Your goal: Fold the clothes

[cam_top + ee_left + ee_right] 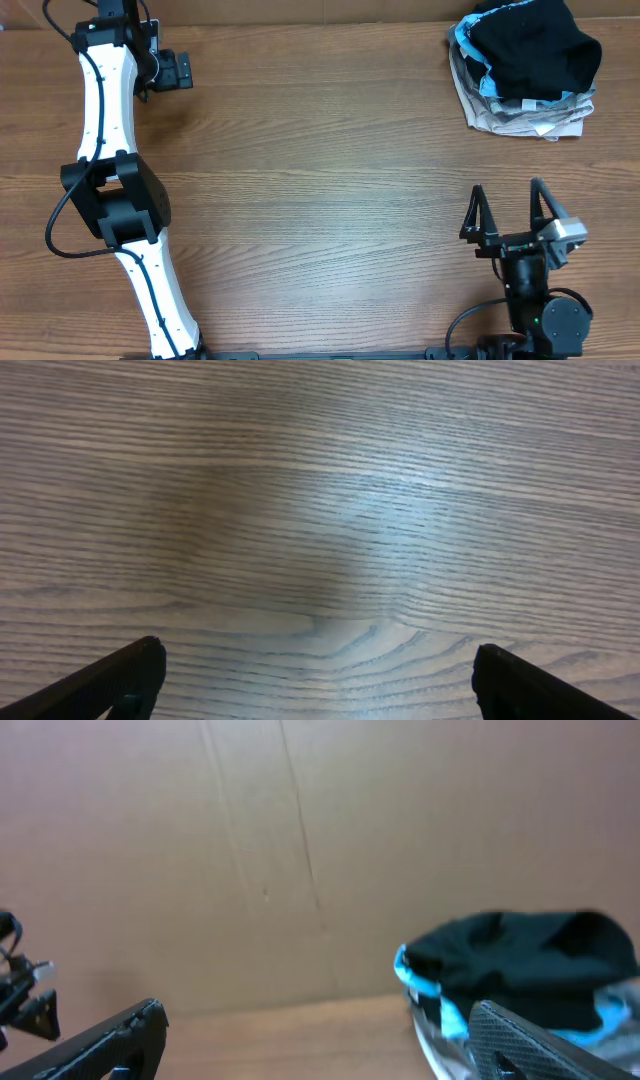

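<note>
The black garment (535, 50) lies bunched on top of a pile of clothes at the far right corner of the table. It also shows in the right wrist view (520, 965) at the right. My right gripper (508, 208) is open and empty near the front right of the table, well short of the pile; its fingers (320, 1045) frame bare wood. My left gripper (183, 70) is at the far left of the table, open and empty over bare wood (320, 680).
Under the black garment lie a light-blue shirt (463, 42) and folded grey and beige garments (520, 118). The wooden table (320, 180) spreads between the arms. A brown cardboard wall (250, 850) stands behind the table.
</note>
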`<control>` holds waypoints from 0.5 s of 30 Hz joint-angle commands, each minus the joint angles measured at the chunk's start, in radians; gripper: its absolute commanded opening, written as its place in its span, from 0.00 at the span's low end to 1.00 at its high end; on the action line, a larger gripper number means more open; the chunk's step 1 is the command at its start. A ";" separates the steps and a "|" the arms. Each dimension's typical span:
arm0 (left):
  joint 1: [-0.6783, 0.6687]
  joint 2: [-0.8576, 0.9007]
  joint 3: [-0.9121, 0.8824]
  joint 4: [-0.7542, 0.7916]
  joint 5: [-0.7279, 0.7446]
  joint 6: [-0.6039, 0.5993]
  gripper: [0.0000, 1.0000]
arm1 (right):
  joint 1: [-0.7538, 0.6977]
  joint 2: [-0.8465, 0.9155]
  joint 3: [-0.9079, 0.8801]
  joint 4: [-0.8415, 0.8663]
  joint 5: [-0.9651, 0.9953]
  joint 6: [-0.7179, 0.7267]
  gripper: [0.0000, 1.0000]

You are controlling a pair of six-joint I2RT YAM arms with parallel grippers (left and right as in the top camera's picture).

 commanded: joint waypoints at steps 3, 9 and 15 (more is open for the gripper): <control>-0.002 0.008 -0.005 0.002 0.008 -0.017 1.00 | 0.005 -0.078 -0.087 -0.042 0.001 0.012 1.00; -0.002 0.008 -0.005 0.002 0.008 -0.017 1.00 | 0.005 -0.137 -0.149 -0.080 -0.014 0.011 1.00; -0.002 0.008 -0.005 0.002 0.008 -0.017 1.00 | 0.005 -0.137 -0.167 -0.172 -0.014 0.012 1.00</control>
